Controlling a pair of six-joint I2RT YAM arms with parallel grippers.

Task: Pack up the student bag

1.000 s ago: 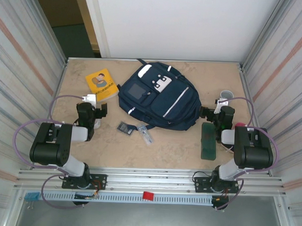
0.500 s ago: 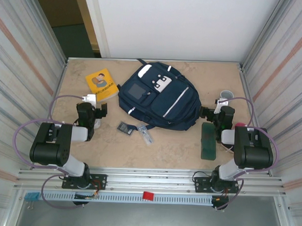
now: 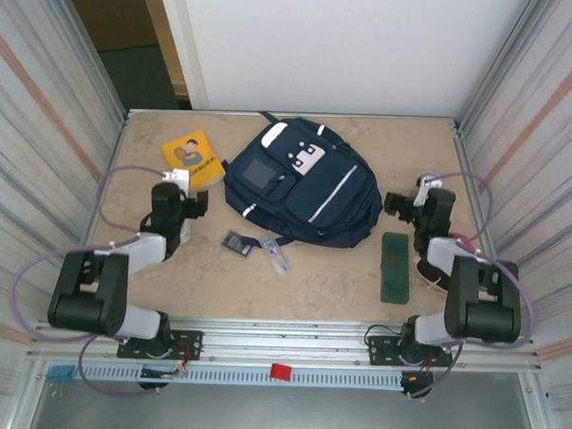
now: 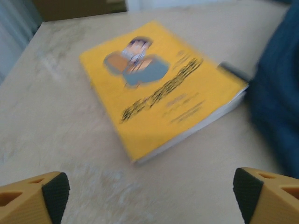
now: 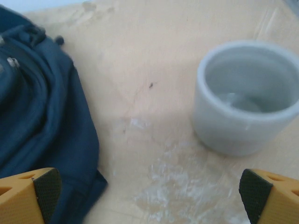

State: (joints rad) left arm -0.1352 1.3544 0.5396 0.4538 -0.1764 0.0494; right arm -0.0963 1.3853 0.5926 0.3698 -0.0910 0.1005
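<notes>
- The navy bag (image 3: 301, 187) lies flat in the middle of the surface (image 3: 331, 278), front pocket facing up. Its long axis runs diagonally, from far left to near right.
- The left claw (image 4: 150, 193) sits just off the bag's left flank. Its fingers are spread wide with nothing between them.
- From that claw the bag lies to the right. Straight ahead of it is a yellow book (image 4: 159, 88), which lies left of the bag with one corner close to the fabric.
- The right claw (image 5: 149, 193) sits off the bag's right flank, also wide open and empty.
- From this claw the bag lies to the left. A pale cup (image 5: 245, 98) stands upright ahead and to the right, apart from the bag.
- A flat green pencil case (image 3: 394, 267) lies right of the bag's near end. Its length runs at a clear angle to the bag's.
- Two small flat things (image 3: 256, 247) lie just off the bag's near-left edge; I cannot tell what they are.
- Both claws flank the bag closely, and the right one looks slightly nearer to it.
- Whether any zip is open cannot be told from here. Judging by the loose items around the bag, packing has not started.
</notes>
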